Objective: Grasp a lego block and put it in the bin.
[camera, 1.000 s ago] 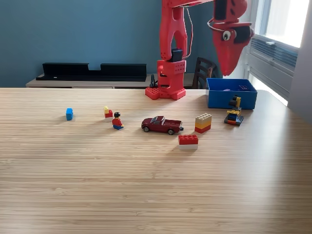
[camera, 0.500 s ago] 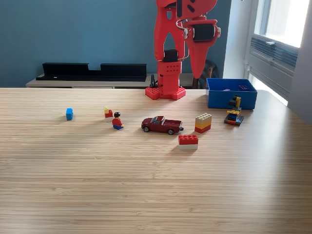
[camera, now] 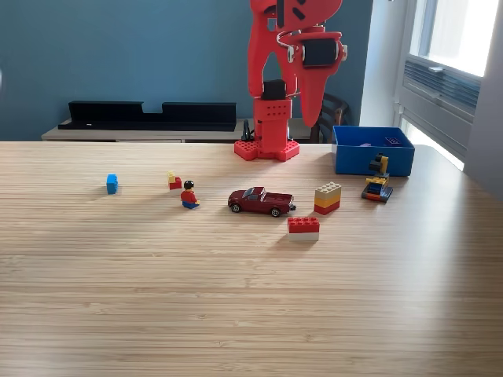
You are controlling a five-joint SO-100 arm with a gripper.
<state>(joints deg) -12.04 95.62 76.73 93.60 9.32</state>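
My red gripper (camera: 310, 119) hangs pointing down, high above the table, in front of the arm's base (camera: 267, 145) and left of the bin in the exterior view. Its jaws taper to one tip with no gap, and nothing is held. The blue bin (camera: 373, 159) sits at the back right with small pieces inside. Lego pieces lie on the table: a tan, yellow and red stack (camera: 328, 198), a red-on-white block (camera: 303, 226), a small blue block (camera: 111, 184), a yellow-and-red piece (camera: 174, 181) and a minifigure (camera: 189, 195).
A dark red toy car (camera: 261, 201) stands mid-table. A small blue, yellow and black build (camera: 378, 182) sits just in front of the bin. A long black tray (camera: 149, 115) rests on the shelf behind, and a dark chair (camera: 328, 116) stands behind the table.
The gripper has swung from above the bin toward the exterior view's left and now hangs in front of the arm's base. Nothing on the table has moved.
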